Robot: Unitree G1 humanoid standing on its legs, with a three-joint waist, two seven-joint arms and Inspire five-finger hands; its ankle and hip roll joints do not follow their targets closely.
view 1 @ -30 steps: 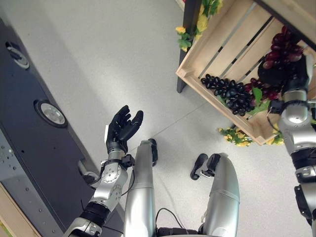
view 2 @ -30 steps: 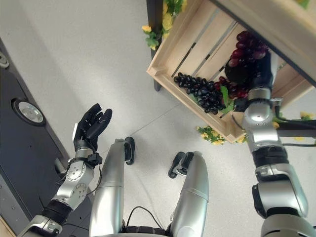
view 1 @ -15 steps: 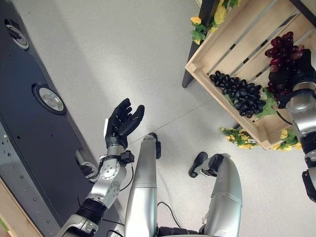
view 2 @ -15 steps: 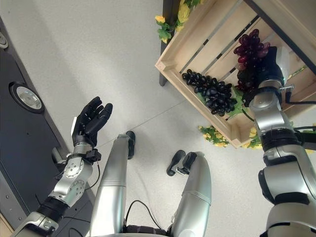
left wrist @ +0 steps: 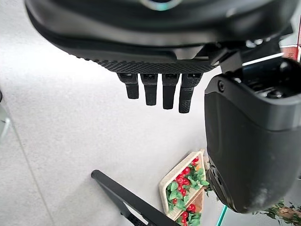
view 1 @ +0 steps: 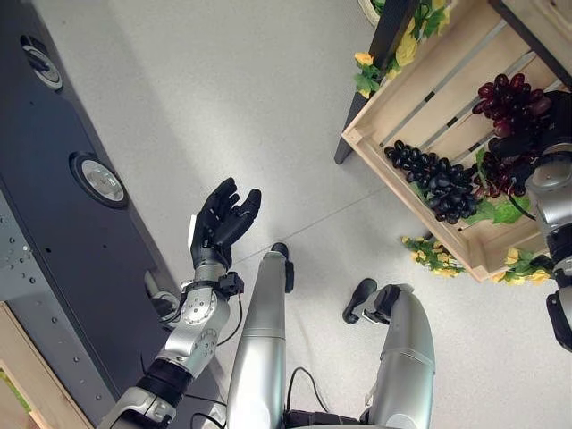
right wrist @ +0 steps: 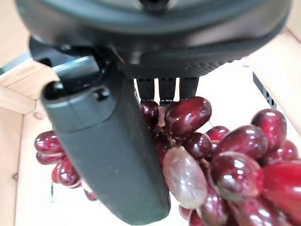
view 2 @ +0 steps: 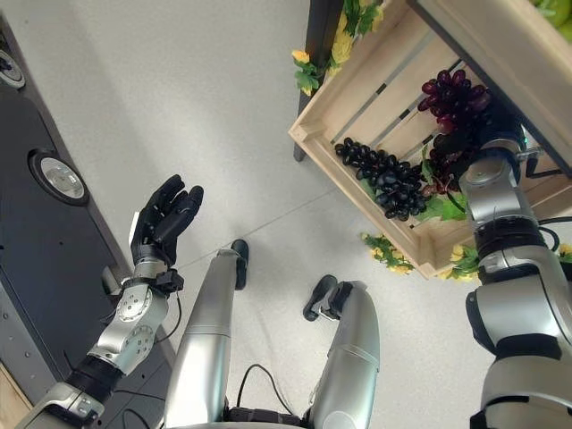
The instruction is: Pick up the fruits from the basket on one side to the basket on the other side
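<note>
Grey floor is being shown beneath a wooden crate [view 1: 420, 98] at upper right, where a red grape bunch [right wrist: 221, 160] is being released by the right robot hand [right wrist: 113, 155], beside a black grape bunch [view 1: 433, 179]. The left robot hand [view 1: 219, 223] is being held relaxed at centre left. No fruit is judged transferred yet.

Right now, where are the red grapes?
The red grapes are in the wooden crate on the robot's right, at its open right hand, beside the black grapes.
</note>
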